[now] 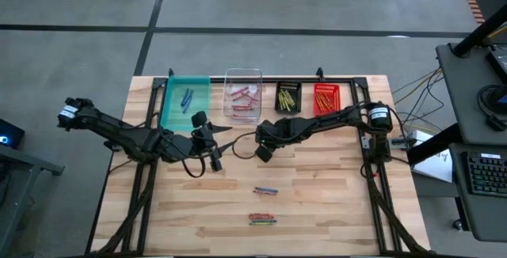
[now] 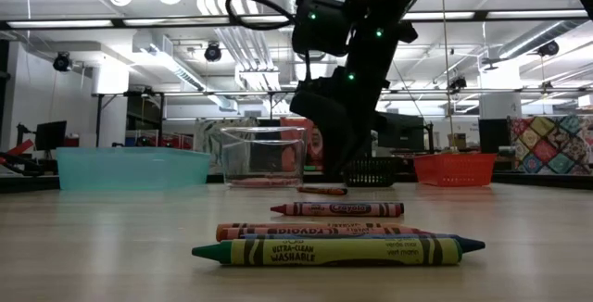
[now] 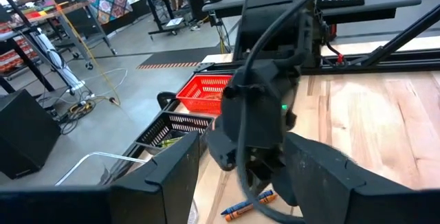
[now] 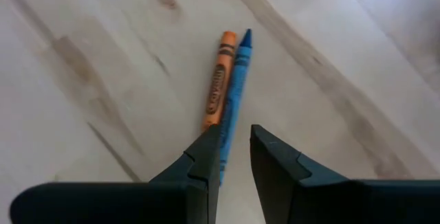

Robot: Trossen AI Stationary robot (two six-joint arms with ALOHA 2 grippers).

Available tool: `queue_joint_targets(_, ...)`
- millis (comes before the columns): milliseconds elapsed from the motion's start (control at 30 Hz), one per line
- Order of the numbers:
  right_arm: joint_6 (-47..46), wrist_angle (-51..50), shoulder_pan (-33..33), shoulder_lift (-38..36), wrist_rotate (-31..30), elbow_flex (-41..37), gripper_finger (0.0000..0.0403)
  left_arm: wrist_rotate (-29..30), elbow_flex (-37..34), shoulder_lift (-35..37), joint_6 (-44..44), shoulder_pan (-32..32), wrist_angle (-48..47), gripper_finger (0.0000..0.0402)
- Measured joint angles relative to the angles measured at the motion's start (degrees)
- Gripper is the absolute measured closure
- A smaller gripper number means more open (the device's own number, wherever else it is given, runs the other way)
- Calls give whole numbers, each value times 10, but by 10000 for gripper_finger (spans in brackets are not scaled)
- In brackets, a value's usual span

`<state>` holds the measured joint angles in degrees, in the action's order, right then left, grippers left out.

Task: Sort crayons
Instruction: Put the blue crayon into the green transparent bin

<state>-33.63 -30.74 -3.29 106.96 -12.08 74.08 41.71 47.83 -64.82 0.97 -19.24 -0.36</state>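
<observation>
Right end effector (image 4: 235, 157) low over the counter (image 1: 333, 195), just in front of the clear bin (image 1: 242, 94) — fingers a narrow gap apart, nothing between them, tips poised above an orange crayon (image 4: 218, 86) and a blue crayon (image 4: 235, 86) lying touching, side by side, flat on the wood. The left wrist view shows the same pair (image 3: 249, 205) beneath the right arm. Left end effector (image 1: 207, 142) hangs just beside it, near the teal bin (image 1: 185, 102), its fingers (image 3: 168, 172) partly open and empty. Crayons already sorted: blue ones in the teal bin, red and pink in the clear bin, yellow in the black bin (image 1: 287, 97), orange in the red bin (image 1: 325, 98). Loose on the counter toward its near edge — a small group (image 1: 265, 190) at mid-counter and another cluster (image 1: 263, 219) closer in; the low view shows a green crayon (image 2: 338, 250) nearest, a red one (image 2: 337, 209) behind it.
</observation>
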Motion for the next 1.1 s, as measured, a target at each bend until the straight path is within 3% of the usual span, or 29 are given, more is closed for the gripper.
queue_joint_targets(433,-11,62,8,0,-46,-36,335,0,0,0,0,0,-2,209)
queue_joint_targets(1100,-61,75,8,1,-40,-40,335,-1,0,0,0,0,-2,209)
